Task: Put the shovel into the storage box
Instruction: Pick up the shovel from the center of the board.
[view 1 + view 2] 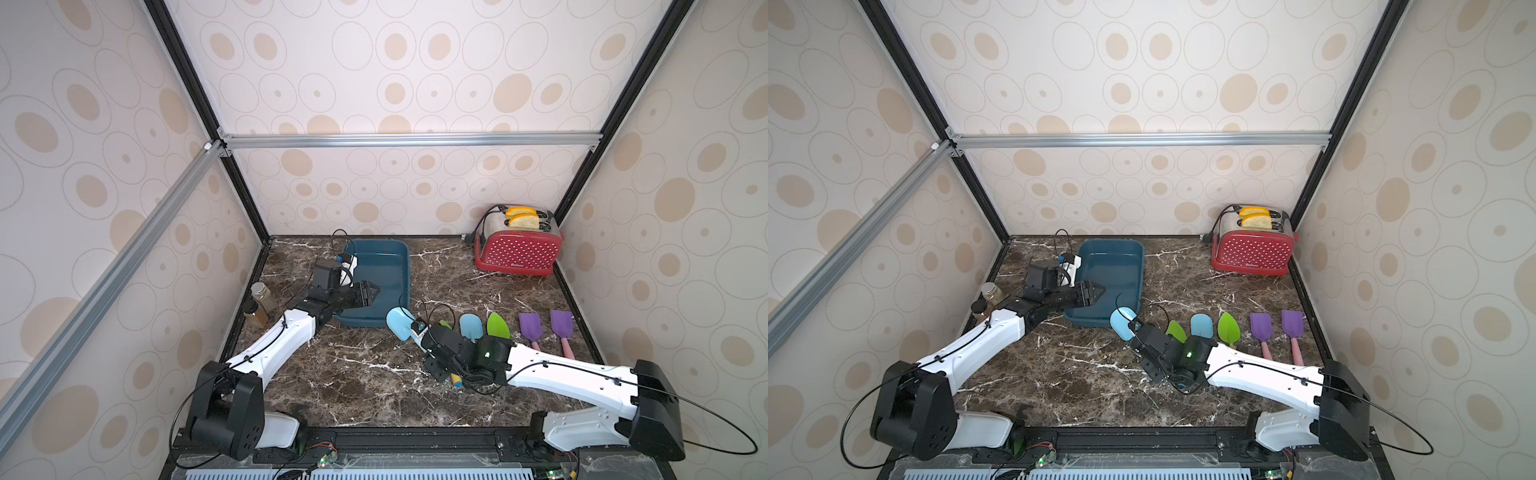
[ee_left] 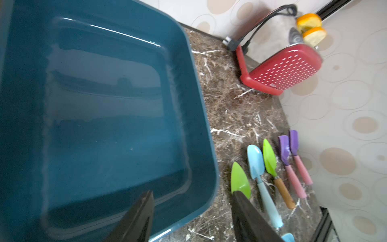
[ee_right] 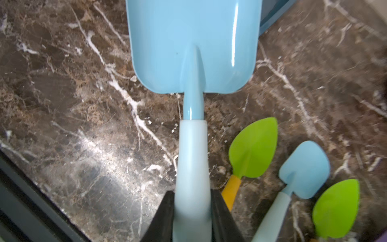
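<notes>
Dark marble tabletop [image 1: 374,374] is seen in both top views. The teal storage box [image 1: 386,266] is set at 11 o'clock, the left gripper [image 1: 373,289] held over it. The shovel [image 1: 398,322], sky-blue blade on a paler handle, is held just beside its 5 o'clock corner. The label on the red toaster [image 1: 519,251] cannot be read. In the left wrist view, parted jaws and a bare box floor are shown. In the right wrist view, the shovel's handle is clamped by the right gripper [image 3: 192,218].
</notes>
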`<state>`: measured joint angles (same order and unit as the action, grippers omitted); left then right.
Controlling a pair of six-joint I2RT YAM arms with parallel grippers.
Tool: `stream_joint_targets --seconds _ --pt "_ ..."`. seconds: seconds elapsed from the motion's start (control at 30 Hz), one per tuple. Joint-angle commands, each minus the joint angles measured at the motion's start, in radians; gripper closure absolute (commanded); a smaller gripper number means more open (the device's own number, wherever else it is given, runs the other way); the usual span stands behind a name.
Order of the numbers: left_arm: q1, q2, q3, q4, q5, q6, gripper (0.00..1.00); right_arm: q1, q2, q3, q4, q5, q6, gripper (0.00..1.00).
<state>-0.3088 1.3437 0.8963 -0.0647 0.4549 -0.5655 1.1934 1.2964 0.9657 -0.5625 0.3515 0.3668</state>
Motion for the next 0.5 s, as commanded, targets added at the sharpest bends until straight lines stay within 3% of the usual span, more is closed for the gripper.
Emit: stream_joint_targets --seconds 0.0,0.23,0.47 --pt "-0.001 -0.079 -0.027 0.116 0.048 -0.108 0.38 -0.02 0.023 0.042 0.018 0.12 -0.093 0.9" --pt "-0.002 -0.191 -0.098 0.213 0.039 -0.211 0.39 -0.1 0.081 0.089 0.105 0.084 -0.165 0.92" --pt "-0.003 -0.124 -0.138 0.32 0.077 -0.269 0.45 -0.127 0.145 0.162 0.138 0.04 -0.218 0.93"
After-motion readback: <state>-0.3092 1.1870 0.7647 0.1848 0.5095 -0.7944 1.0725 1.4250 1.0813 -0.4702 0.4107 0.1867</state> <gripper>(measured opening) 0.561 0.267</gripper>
